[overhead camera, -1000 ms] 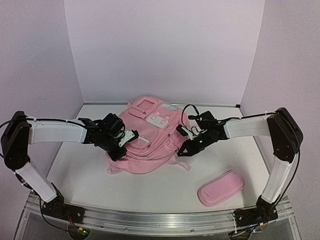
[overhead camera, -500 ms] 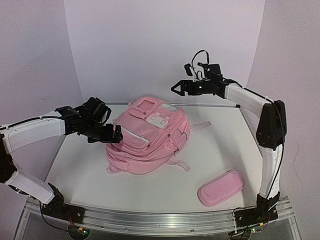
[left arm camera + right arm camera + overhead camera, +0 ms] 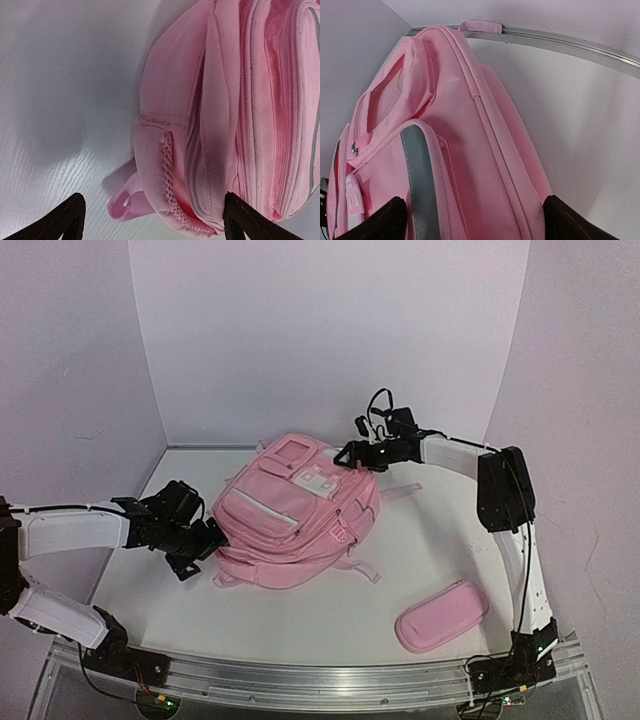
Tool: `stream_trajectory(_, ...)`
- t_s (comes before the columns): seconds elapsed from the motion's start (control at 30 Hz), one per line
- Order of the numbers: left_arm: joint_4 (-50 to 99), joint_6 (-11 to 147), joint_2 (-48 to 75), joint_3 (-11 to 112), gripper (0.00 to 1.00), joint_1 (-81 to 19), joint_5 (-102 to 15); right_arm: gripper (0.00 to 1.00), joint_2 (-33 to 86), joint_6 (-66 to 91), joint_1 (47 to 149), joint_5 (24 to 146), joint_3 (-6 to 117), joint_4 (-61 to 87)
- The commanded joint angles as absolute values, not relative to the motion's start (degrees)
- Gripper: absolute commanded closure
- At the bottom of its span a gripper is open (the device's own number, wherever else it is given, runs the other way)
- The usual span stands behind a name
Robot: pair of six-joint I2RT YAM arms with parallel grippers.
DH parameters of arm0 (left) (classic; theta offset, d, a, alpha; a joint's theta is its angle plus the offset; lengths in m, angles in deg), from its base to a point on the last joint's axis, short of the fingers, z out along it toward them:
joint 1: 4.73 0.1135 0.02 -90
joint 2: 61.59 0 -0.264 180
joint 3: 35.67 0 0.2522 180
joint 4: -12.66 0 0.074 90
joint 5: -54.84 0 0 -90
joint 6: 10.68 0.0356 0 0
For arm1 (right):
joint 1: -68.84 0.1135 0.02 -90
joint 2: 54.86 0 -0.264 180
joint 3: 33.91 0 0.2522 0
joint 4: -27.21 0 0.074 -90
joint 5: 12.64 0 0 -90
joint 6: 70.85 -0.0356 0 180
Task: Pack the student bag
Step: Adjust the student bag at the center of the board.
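Note:
The student bag (image 3: 295, 520), a large pink backpack, lies flat in the middle of the table with its front pockets up. My left gripper (image 3: 207, 540) is open at its near left corner. In the left wrist view the mesh side pocket (image 3: 172, 185) and a strap loop (image 3: 127, 202) lie between the wide-apart jaws of the left gripper (image 3: 152, 227). My right gripper (image 3: 345, 454) is open over the bag's far right edge. The right wrist view shows the right gripper (image 3: 475, 222) spanning a grey stripe (image 3: 420, 185) and pink fabric. Neither gripper holds anything.
A small oblong pink pencil case (image 3: 441, 615) lies at the near right of the white table (image 3: 450, 540). One loose shoulder strap (image 3: 400, 489) trails off to the bag's right. White walls close the back and sides, with a metal rail (image 3: 570, 42) at the back edge.
Both grippers have opened and left the bag's left and right sides. The left arm has swung to the near left corner. The right arm rose to the back, then came down onto the far right edge.

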State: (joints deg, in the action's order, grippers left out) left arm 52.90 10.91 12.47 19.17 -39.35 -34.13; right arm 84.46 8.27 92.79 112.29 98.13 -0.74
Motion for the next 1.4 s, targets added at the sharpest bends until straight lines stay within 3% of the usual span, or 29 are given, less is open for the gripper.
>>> stream_trajectory(0.0, 39.03, 7.31, 13.00, 16.53, 0.08, -38.35, -34.38, 0.18, 83.25, 4.48, 93.54, 120.71, 92.68, -2.28)
stream_trajectory(0.13, 34.71, 11.94, 20.00, 20.91, 0.13, -37.45, -35.15, 0.39, 80.97, 3.72, 93.56, 123.43, 87.97, -2.27)
stream_trajectory(0.2, 34.53, 12.63, 25.30, 24.32, 0.23, -36.75, -38.95, 0.54, 79.86, 3.66, 93.55, 123.75, 87.40, -2.28)
stream_trajectory(0.27, 34.83, 13.20, 29.66, 28.78, 0.39, -35.82, -41.71, 0.71, 78.70, 3.55, 93.60, 124.03, 87.59, -2.28)
stream_trajectory(0.33, 35.49, 16.21, 32.45, 33.59, 0.70, -35.59, -43.95, 0.91, 77.46, 3.19, 93.44, 124.57, 88.49, -2.28)
stream_trajectory(0.4, 38.18, 19.43, 33.31, 38.54, 0.97, -35.58, -43.87, 1.00, 76.00, 3.12, 93.06, 124.73, 89.64, -2.28)
stream_trajectory(0.43, 39.85, 21.36, 33.05, 41.25, 0.99, -35.58, -42.96, 1.00, 75.32, 3.00, 92.85, 124.68, 90.50, -2.23)
stream_trajectory(0.7, 47.29, 44.35, 30.99, 68.23, 1.00, -35.59, -36.96, 1.00, 70.53, 0.76, 89.81, 122.78, 103.11, -1.52)
stream_trajectory(1.0, 46.15, 57.60, 34.69, 86.03, 1.00, -35.60, -37.79, 1.00, 67.46, -5.31, 86.89, 118.00, 116.83, 6.68)
stream_trajectory(1.2, 44.52, 58.05, 37.44, 89.02, 1.00, -35.62, -39.22, 1.00, 63.18, -6.00, 86.51, 116.50, 115.69, 9.42)
stream_trajectory(1.37, 44.67, 53.39, 35.97, 82.37, 1.00, -35.67, -43.13, 1.00, 57.96, -3.84, 86.40, 117.14, 102.86, 9.20)
